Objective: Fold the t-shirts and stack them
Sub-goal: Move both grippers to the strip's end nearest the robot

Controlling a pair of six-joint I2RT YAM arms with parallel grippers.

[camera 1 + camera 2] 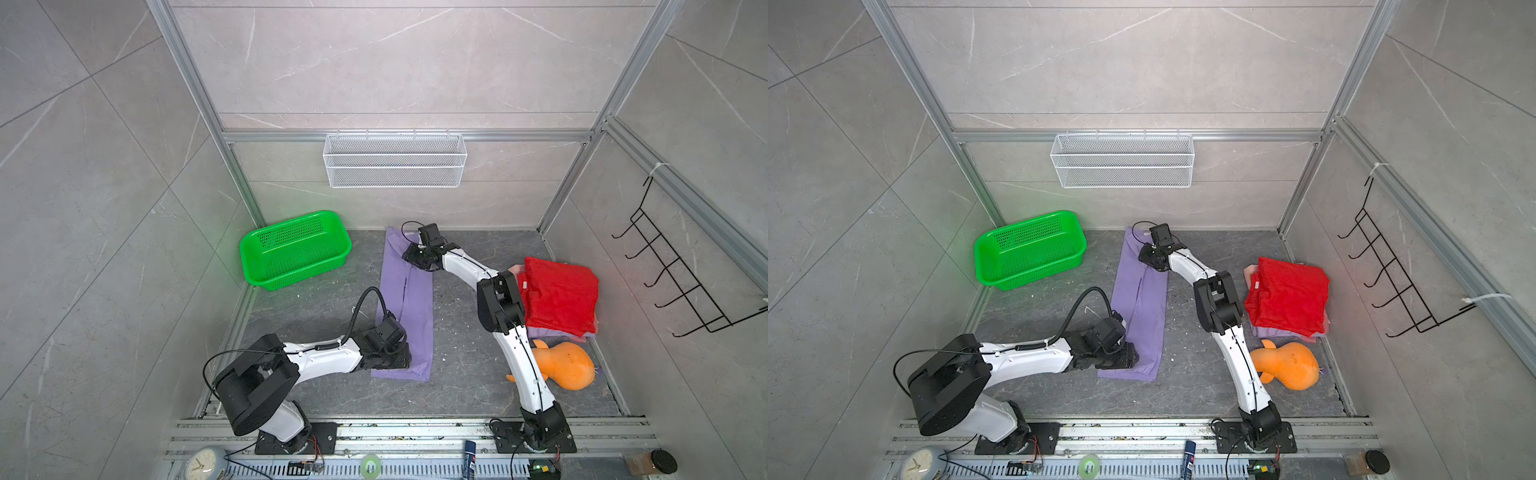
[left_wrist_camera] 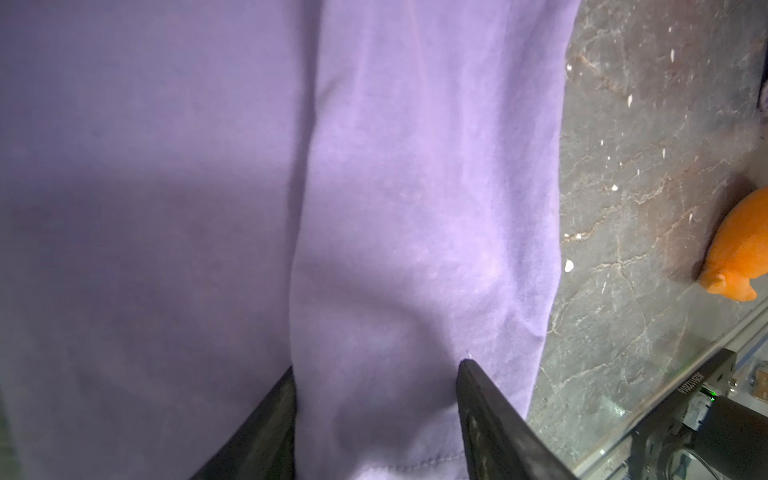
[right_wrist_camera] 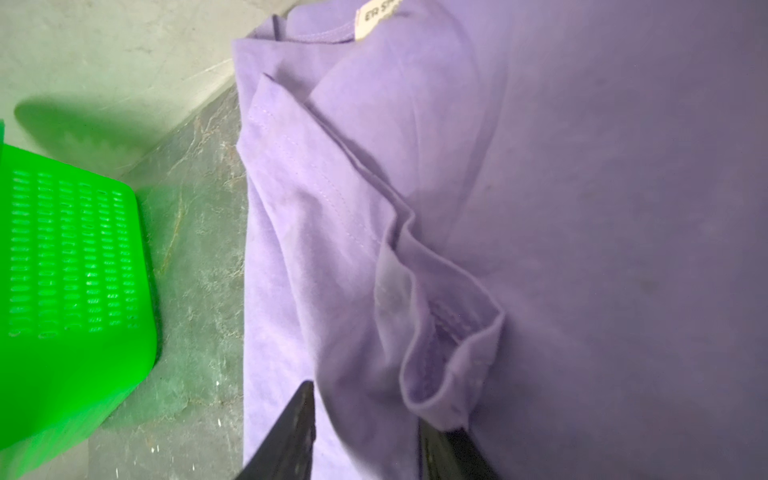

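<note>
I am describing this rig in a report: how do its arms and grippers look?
The left arm and right arm have white shells, black joints and black cables outside. The left gripper and right gripper are black, with dark tapered jaws.

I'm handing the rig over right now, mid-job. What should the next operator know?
Left gripper: open, low over the lavender shirt's near, hem end.
Right gripper: open, over its far, collar end by a sleeve.
Lavender shirt: folded into a long strip, mid-table.
Done: stack at right, red shirt on top.
Left: fold the strip crosswise, then add it to the stack.
</note>
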